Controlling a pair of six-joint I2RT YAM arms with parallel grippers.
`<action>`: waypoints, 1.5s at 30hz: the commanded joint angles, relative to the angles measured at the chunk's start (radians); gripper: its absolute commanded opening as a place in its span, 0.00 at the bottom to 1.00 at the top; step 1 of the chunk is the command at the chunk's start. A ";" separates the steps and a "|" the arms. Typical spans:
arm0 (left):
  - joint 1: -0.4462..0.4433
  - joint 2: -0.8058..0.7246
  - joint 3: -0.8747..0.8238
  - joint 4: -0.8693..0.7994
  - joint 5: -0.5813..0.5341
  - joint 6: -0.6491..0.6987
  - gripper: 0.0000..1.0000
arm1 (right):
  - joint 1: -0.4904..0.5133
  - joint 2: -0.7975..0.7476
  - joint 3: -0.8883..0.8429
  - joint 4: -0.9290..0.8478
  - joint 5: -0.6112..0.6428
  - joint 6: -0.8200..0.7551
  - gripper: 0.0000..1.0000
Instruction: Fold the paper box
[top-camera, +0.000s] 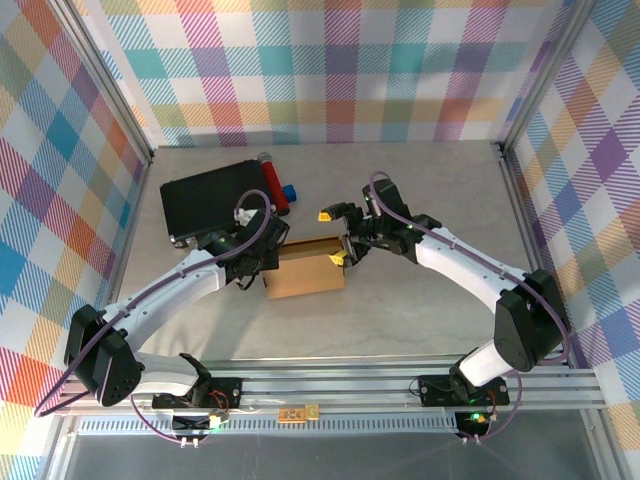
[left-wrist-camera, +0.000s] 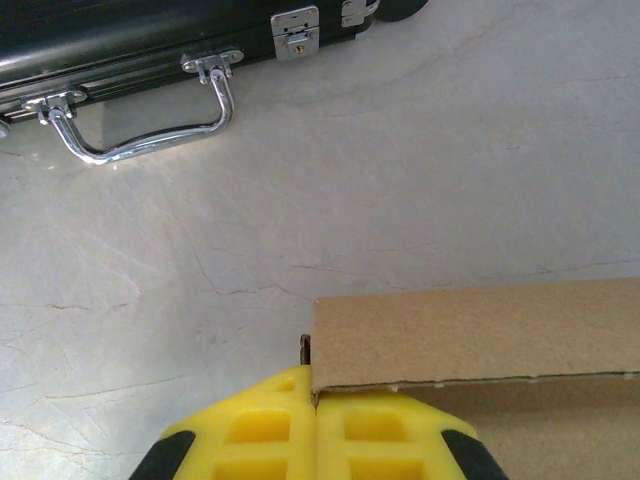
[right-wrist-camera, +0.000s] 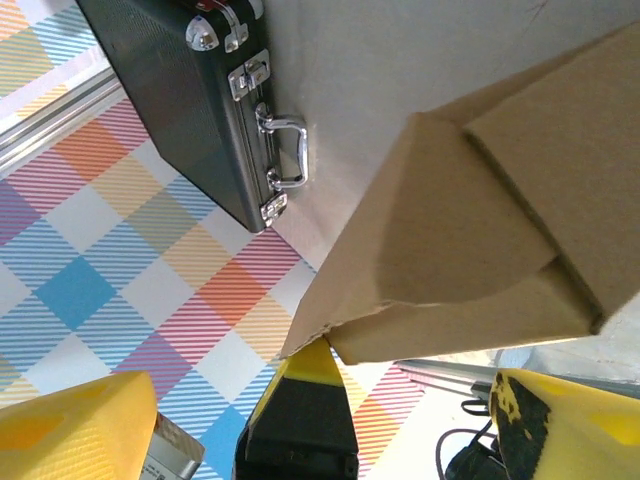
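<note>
The paper box (top-camera: 306, 271) is a brown cardboard shape lying mid-table between both arms. My left gripper (top-camera: 262, 264) is at its left end. In the left wrist view its yellow fingers (left-wrist-camera: 270, 430) are pressed together, and my left gripper (left-wrist-camera: 317, 415) pinches the corner of a cardboard wall of the paper box (left-wrist-camera: 470, 335). My right gripper (top-camera: 332, 238) stands open at the box's right end, one yellow finger on either side of that end. From the right wrist the paper box (right-wrist-camera: 480, 220) hangs over my open right gripper (right-wrist-camera: 320, 400), with no contact on the wide-apart fingers (right-wrist-camera: 80, 430).
A black case (top-camera: 213, 200) with metal latches and a handle (left-wrist-camera: 150, 130) lies at the back left, a red roll (top-camera: 273, 180) and a small blue object (top-camera: 290, 192) beside it. The black case (right-wrist-camera: 180, 110) is close to the box's left end. Checked walls surround the table.
</note>
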 joint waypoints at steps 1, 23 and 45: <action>-0.015 -0.027 -0.014 0.003 -0.053 -0.026 0.00 | 0.007 0.000 -0.068 0.034 -0.024 0.059 0.85; -0.073 -0.144 -0.081 0.029 -0.047 -0.077 0.11 | 0.001 0.040 -0.155 0.099 -0.014 -0.006 0.53; 0.017 -0.349 -0.072 -0.064 0.185 -0.866 0.69 | 0.001 0.037 -0.193 0.075 -0.032 -0.060 0.41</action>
